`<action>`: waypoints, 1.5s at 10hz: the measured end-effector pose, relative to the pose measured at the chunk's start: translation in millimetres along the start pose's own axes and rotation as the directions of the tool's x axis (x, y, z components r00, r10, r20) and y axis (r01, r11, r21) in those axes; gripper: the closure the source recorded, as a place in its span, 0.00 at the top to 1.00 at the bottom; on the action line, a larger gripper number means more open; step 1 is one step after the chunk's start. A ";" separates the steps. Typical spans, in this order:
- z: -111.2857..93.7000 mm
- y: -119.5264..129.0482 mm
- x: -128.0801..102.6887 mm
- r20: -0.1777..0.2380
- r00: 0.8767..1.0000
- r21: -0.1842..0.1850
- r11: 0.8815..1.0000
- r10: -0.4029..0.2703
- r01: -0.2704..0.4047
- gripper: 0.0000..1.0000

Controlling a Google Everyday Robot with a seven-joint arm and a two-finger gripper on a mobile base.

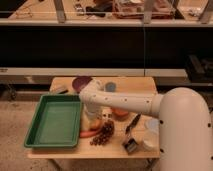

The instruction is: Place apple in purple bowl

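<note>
Along the near edge of the light wooden table (140, 90) lie a long orange carrot (86, 133) and a dark bunch of grapes (102, 134), with a small white cup (150, 140) toward the near right corner. Just behind the carrot and grapes, the gripper (94, 116) hangs down from the white robot arm (125, 102), close beside the right wall of the flat green plastic tray (54, 121). It sits directly over a small yellowish round fruit, the apple (90, 125), which shows only partly beneath it and appears to rest on the table. Whether the gripper has closed on the apple yet, I cannot tell; it stands about a quarter open and is still closing.

Behind the arm sits an orange-brown bowl (120, 113). At the far edge, left of a small grey-blue cup (110, 87), stands the round dull purple bowl (81, 83), apart from the apple.

By my reading the task is at the grasp: the reach is done, while the lift, the carry toward the far edge and the release into the purple bowl remain.
</note>
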 end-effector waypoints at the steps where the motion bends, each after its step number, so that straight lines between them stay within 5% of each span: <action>1: -5.3 0.4 1.4 -0.007 1.000 0.001 1.000 -0.004 0.004 0.08; 3: -39.5 9.4 10.4 -0.057 0.998 0.021 1.000 0.000 0.001 0.00; 7: -135.1 26.5 30.4 -0.164 0.987 0.047 0.999 -0.006 0.014 0.00; 10: -202.9 30.2 50.2 -0.269 0.962 0.053 0.997 -0.040 0.056 0.00; 15: -203.4 29.4 51.4 -0.273 0.961 0.053 0.997 -0.043 0.059 0.00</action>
